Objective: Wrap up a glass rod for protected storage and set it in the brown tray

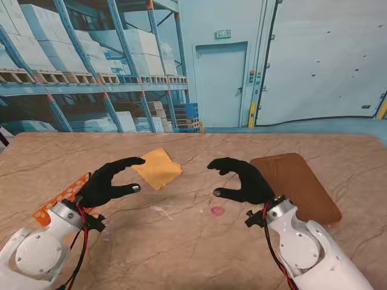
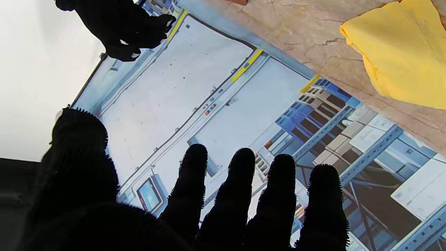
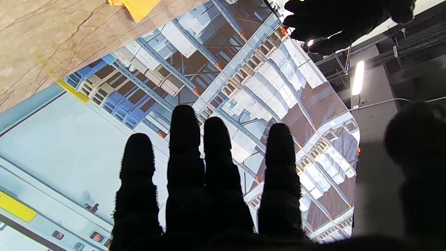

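You are not being shown the rod plainly: a faint pale streak is lying on the table near its middle, nearer to me than the cloth, and it may be the glass, but the stand view is too coarse to say. The yellow cloth is lying flat between the two hands, just beside the left hand's fingertips. The tray is sitting on the right, partly behind the right wrist, with nothing showing in it.

Your left hand is hovering with thumb and fingers spread in a loose curve, gripping nothing. Your right hand is doing likewise, fingers apart and bare (both wrist views are showing only splayed fingertips against the backdrop).

The risk from here, I judge, is the glass itself: clear on a veined top, it is easily missed, so a descending palm could be rolling it off or pressing on it. Pinching cloth alone would leave the rod unwrapped.
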Robot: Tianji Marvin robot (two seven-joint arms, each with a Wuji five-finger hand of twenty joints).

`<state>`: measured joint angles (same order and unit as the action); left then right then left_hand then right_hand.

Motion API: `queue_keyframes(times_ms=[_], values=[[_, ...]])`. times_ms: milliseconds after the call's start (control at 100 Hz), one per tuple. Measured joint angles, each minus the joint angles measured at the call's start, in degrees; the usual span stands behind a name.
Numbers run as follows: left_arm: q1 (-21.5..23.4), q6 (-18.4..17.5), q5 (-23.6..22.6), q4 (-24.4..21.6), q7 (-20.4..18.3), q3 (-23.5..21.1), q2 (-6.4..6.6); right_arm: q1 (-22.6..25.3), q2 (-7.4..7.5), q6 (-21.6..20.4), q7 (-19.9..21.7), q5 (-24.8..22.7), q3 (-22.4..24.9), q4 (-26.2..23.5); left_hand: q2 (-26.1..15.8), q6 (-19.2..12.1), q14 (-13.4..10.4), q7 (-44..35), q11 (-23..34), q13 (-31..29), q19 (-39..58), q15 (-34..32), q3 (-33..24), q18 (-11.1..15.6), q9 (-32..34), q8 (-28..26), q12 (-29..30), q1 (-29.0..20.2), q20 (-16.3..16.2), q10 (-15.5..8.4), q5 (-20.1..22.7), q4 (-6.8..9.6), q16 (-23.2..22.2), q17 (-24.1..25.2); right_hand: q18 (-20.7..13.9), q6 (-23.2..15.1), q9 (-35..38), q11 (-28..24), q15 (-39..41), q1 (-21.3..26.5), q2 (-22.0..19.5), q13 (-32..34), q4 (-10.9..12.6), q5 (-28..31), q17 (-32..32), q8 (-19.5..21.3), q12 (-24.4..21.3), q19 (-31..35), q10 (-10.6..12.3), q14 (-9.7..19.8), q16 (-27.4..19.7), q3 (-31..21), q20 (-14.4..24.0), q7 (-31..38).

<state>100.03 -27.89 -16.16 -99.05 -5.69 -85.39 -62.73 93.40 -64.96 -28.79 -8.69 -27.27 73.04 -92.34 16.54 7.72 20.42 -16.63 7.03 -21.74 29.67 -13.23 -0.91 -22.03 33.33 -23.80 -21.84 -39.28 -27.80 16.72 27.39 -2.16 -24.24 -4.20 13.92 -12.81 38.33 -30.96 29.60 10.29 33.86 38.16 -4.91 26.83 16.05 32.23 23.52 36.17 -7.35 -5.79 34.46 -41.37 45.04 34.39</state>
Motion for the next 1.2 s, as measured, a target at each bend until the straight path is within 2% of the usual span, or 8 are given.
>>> queue_keyframes(times_ms=[380, 490, 620, 900, 1040, 1200], values=[[-0.10, 0.67, 0.51, -0.19, -1.25, 0.32, 0.24, 1.79, -0.37, -0.83, -1.77, 1.02, 1.33, -1.25, 0.00, 0.00, 0.00, 0.00, 0.00, 0.00, 0.00, 0.00, 0.00, 0.00, 0.00, 0.00, 0.00, 0.00, -0.20, -0.01, 0.00, 0.00, 0.00, -0.09, 0.00, 0.00, 0.00, 0.00, 0.00, 0.00, 0.00, 0.00, 0.00, 0.00, 0.00, 0.00, 0.00, 0.00, 0.00, 0.00, 0.00, 0.00, 0.00, 0.00], [-0.07, 0.67, -0.15, -0.32, -1.05, 0.25, 0.25, 1.69, -0.38, -0.90, -0.89, 3.63, 1.02, -1.26, 0.00, 0.00, 0.00, 0.00, 0.00, -0.18, 0.00, -0.04, 0.00, 0.00, 0.00, 0.00, 0.00, 0.00, -0.69, 0.00, 0.00, 0.00, 0.00, -0.46, 0.00, 0.00, 0.00, 0.00, 0.00, 0.00, 0.00, 0.00, 0.00, 0.00, 0.00, 0.00, 0.00, 0.01, 0.00, 0.00, 0.00, 0.00, 0.00, 0.00], [-0.10, 1.01, -1.16, -0.50, -0.16, 0.51, 0.25, 1.09, -0.31, -0.24, 0.45, 3.81, 0.36, -1.08, 0.00, 0.00, 0.00, 0.00, 0.00, -0.21, 1.15, -0.09, -0.06, 0.00, 0.06, 0.00, 0.00, -0.02, -1.51, -0.01, 0.00, 0.00, 0.00, -0.58, 0.00, 0.00, 0.00, 0.00, 0.00, 0.00, 0.00, 0.00, 0.00, 0.00, 0.00, 0.00, 0.00, 0.02, 0.00, 0.01, 0.00, 0.00, 0.00, 0.00], [-1.70, 6.65, -2.99, -0.68, -0.41, 3.29, 0.37, 0.64, -0.31, -0.08, 0.50, 3.67, 0.16, -0.68, 0.00, 0.00, 0.00, 0.01, 0.00, -0.86, 4.90, -1.01, -0.66, 0.00, 0.16, 0.00, 0.00, -0.06, -3.33, -0.01, 0.03, 0.00, -0.60, -0.59, 0.00, 0.00, 0.00, -0.01, 0.00, 0.00, 0.00, 0.00, 0.00, 0.00, 0.00, 0.00, 0.00, 0.03, 0.00, 0.01, 0.00, 0.00, 0.00, 0.00], [-3.15, 9.17, -2.17, -0.50, -2.85, 4.65, 0.55, 0.44, -0.31, 0.02, 0.38, 2.92, 0.06, -0.32, 0.01, 0.00, 0.00, 0.01, 0.00, -0.86, 7.08, -1.99, -1.27, 0.00, 0.16, 0.00, 0.00, -0.22, -3.97, -0.01, 0.03, 0.00, -1.18, -0.58, 0.00, 0.00, 0.00, -0.01, 0.00, 0.00, 0.00, 0.00, 0.00, 0.00, 0.00, 0.00, 0.00, 0.03, 0.00, 0.01, 0.00, 0.00, 0.00, 0.00], [-5.73, 12.25, -6.00, 0.50, -0.30, 7.81, 0.64, -0.04, -0.27, 0.46, 0.54, 2.99, -0.40, 0.05, 0.00, 0.00, 0.00, 0.01, 0.04, -0.90, 11.21, -3.67, -2.05, 0.04, 0.66, -0.20, -0.43, -1.84, -4.97, -0.01, 0.28, 0.00, -1.93, -0.72, 0.00, 0.00, 0.00, -0.01, 0.00, 0.00, 0.00, 0.00, 0.00, 0.00, 0.00, 0.00, 0.00, 0.05, 0.00, 0.01, 0.00, 0.00, 0.00, 0.00]])
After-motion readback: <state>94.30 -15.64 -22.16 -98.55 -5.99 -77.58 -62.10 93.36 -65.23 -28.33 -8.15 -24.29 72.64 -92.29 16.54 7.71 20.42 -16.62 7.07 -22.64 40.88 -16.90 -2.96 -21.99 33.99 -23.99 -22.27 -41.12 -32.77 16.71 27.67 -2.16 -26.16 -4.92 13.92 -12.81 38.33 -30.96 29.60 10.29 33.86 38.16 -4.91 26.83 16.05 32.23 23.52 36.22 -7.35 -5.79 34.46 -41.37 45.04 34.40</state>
